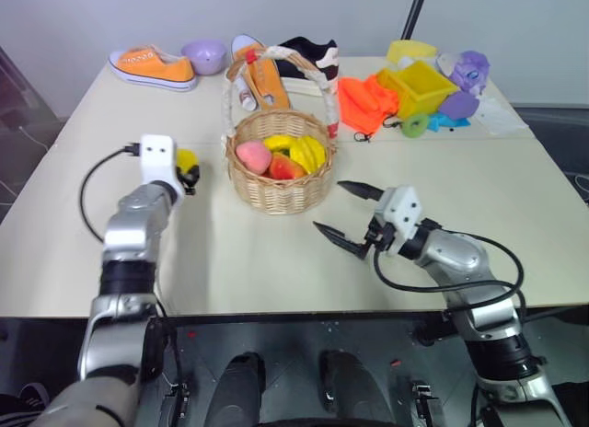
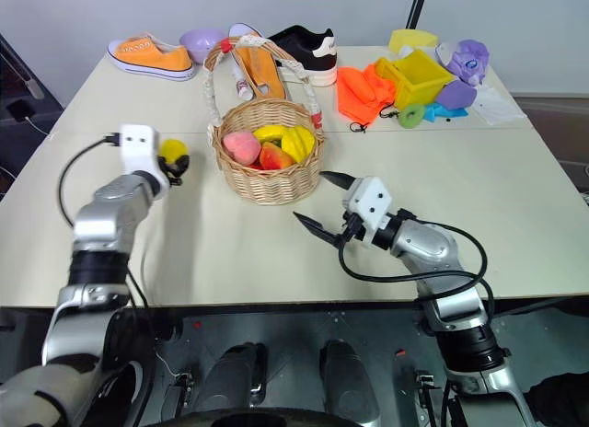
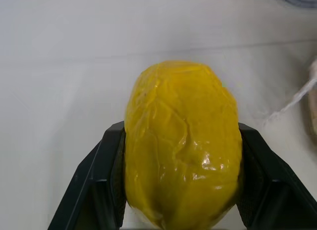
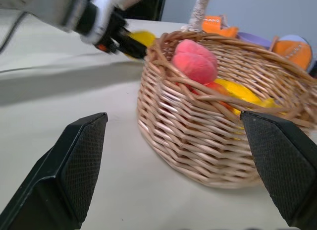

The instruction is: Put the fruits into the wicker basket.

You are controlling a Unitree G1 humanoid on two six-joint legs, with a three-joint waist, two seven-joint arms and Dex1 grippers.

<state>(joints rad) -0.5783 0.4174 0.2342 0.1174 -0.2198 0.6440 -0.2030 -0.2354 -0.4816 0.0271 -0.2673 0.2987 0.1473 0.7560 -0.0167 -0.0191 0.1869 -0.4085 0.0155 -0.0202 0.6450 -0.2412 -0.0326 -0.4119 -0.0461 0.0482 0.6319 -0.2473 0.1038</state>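
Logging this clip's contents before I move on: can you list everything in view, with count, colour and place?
lemon: 1, yellow, in the left gripper, left of the basket
basket: 1, tan wicker, table centre
peach: 1, pink-red, in the basket
other fruit: several, yellow and red-orange, in the basket
shoes: 2 orange, 1 black and white, far edge
bowl: 1, lilac, far edge by the shoes
cloth: 1, orange, far right
bin: 1, yellow, far right
ring toy: 1, green, in front of the bin
table: 1, cream
left gripper: shut on the lemon
right gripper: open, right of the basket
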